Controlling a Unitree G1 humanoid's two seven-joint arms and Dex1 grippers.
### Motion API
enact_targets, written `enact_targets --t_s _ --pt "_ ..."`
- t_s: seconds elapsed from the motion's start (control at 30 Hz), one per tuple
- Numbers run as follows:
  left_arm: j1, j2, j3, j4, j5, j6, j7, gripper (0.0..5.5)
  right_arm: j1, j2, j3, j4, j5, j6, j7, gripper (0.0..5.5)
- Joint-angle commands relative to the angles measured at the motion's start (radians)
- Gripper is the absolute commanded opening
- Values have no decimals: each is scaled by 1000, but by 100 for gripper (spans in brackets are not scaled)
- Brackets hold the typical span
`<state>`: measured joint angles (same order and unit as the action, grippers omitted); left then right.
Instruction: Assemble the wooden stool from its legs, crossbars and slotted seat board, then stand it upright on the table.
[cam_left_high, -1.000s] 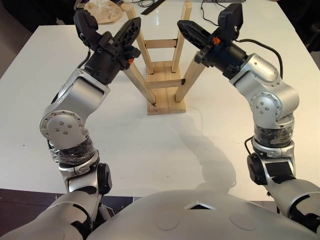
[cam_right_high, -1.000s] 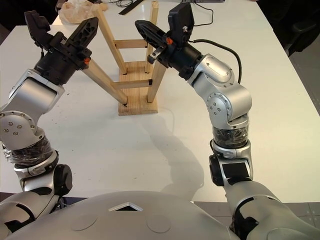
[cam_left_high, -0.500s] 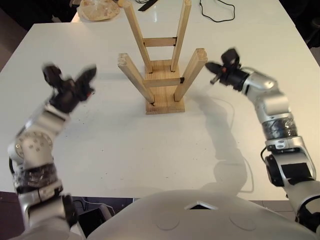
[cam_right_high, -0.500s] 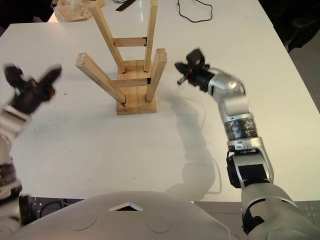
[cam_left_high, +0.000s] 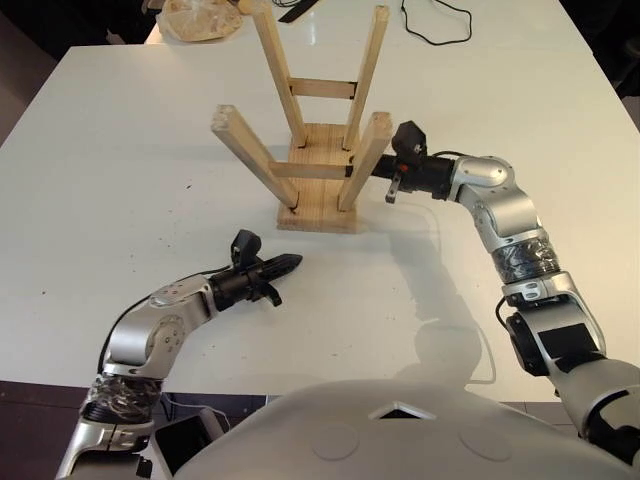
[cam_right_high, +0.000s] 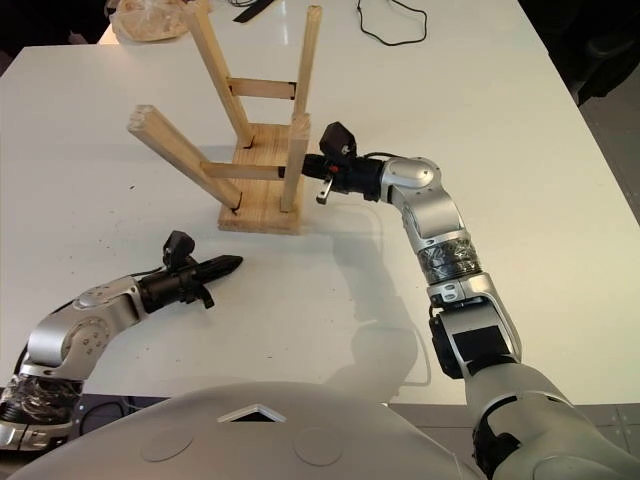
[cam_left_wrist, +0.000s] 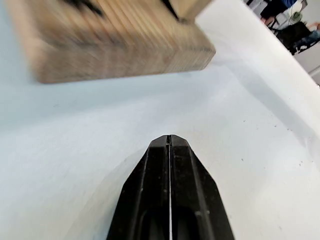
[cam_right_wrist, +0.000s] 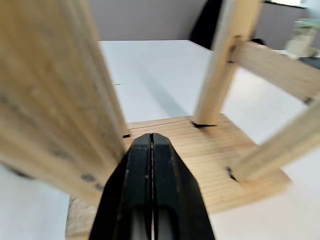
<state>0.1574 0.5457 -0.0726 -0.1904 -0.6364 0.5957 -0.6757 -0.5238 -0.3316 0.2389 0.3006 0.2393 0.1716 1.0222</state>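
Both arms have dropped from where they stood raised at either side of the stool (cam_left_high: 318, 150) a second ago, swung wide, and come back in low. The stool sits in the upper middle of the frame, upside down. Its seat board (cam_left_high: 320, 212) lies flat on the surface (cam_left_high: 480, 90), four legs point up and outward, and the crossbars (cam_left_high: 322, 88) sit between them. We see it in roughly the same place as before, not lifted.

The right tool (cam_left_high: 385, 180) now lies just beside the near right leg (cam_left_high: 362, 165), about halfway up, well above the seat board, its fingers pressed together with nothing between them. The left tool (cam_left_high: 288, 264) sits low toward the lower left of the frame. It points at the seat board's near edge but stays apart from it, and it too is closed and empty.

We judge the assembly done and the turning-over not yet begun. With neither tool holding anything, the stool needs a fresh grip, or a push at the leg, before it can stand upright. A pale bag (cam_left_high: 200, 18) lies at the upper left, well apart.
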Motion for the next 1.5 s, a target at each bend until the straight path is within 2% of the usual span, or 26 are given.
enact_targets --t_s 0.03,0.2,0.3,0.43,0.6,0.7,0.77,0.83,0.97,1.07,1.17,1.33,1.5 --pt "-55 -36 -4 120 109 -21 81 5 63 -2 37 -90 16 30 49 0" --pt "-83 -66 47 208 148 -59 124 5 203 73 134 -279 31 123 0 0" --pt "-66 -71 68 214 153 -72 128 5 255 112 154 -329 24 161 -79 0" --pt "-49 -86 97 231 170 -88 155 5 311 100 134 -379 -12 199 -174 0" --pt "-39 -121 119 232 173 -101 192 5 380 43 121 -524 33 260 -180 0" --pt "-40 -140 128 229 167 -105 202 5 402 56 89 -597 111 298 -177 0" --pt "-33 -143 126 211 154 -99 187 5 428 59 37 -671 240 356 -158 0" --pt "-16 -140 119 184 145 -90 168 5 459 22 -16 -744 371 422 -119 0" --pt "14 -133 113 169 161 -86 169 5 544 -170 -75 -824 478 489 18 0" --pt "12 -134 114 182 175 -100 172 5 606 -334 -77 -777 385 445 96 0" --pt "-2 -135 109 188 189 -118 171 5 635 -441 -64 -613 186 314 67 0" --pt "-3 -105 99 167 191 -120 125 5 533 -473 -65 -275 -62 125 -59 0" --pt "5 -76 56 131 193 -99 64 5 467 -447 -48 -175 -120 49 -71 0"
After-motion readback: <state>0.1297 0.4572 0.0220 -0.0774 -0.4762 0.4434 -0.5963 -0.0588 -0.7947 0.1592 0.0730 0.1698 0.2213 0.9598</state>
